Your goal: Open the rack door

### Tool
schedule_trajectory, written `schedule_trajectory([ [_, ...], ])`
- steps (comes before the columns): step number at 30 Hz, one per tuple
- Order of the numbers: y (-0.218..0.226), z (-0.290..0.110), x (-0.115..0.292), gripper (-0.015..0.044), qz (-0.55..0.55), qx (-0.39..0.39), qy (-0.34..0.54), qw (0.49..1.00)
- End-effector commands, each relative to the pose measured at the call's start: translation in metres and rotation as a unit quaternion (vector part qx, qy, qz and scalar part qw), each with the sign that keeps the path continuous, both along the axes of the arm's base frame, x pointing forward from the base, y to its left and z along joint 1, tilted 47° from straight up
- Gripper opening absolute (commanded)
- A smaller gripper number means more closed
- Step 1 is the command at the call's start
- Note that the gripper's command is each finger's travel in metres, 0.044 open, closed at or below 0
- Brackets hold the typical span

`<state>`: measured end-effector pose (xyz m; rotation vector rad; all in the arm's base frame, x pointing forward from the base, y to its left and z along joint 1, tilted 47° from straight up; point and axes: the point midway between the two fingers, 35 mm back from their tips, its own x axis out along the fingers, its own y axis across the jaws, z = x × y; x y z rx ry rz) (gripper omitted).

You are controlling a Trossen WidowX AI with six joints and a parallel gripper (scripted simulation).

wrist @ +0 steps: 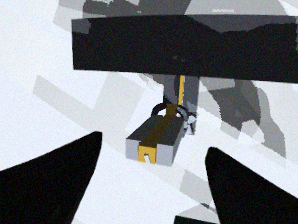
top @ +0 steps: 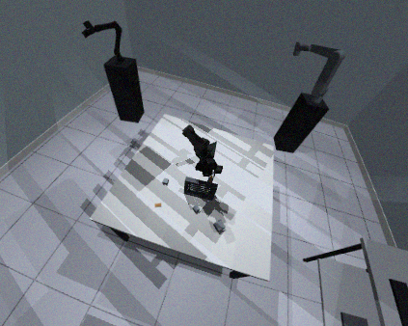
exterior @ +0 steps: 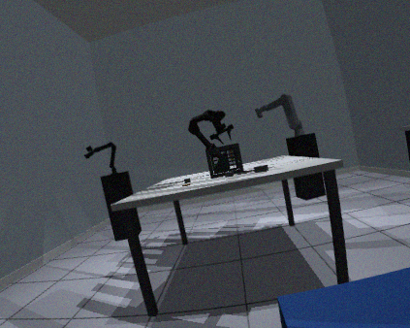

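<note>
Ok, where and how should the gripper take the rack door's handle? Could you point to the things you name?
By its two long sides, grey around a yellow strip. Handle (wrist: 151, 133) juts from the rack (top: 201, 195) (wrist: 150, 47), lying lengthwise between the open fingers; I'd come straight in from the gripper's present side.

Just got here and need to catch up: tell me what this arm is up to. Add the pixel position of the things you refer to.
The arm's tool (top: 210, 174) (exterior: 223, 138) (wrist: 155, 146), open, hangs over the small black rack (top: 200, 189) (exterior: 225, 160) (wrist: 185, 47) on the white table (top: 247, 231) (exterior: 180, 196). The rack's handle (wrist: 155, 140) lies between the fingers in the wrist view, not gripped. It seems about to take hold.
</note>
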<state>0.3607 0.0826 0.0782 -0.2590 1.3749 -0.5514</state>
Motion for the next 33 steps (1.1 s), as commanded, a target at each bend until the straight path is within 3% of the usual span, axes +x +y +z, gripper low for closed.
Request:
schedule_trajectory([
  [1, 0.003, -0.006, -0.004, 0.0295, -0.004, -0.031, 0.024, 0.999],
  [13, 0.013, -0.02, -0.015, 0.0295, 0.0, -0.132, 0.094, 0.987],
  [33, -0.006, -0.039, -0.014, 0.0295, 0.0, -0.133, 0.095, 0.987],
])
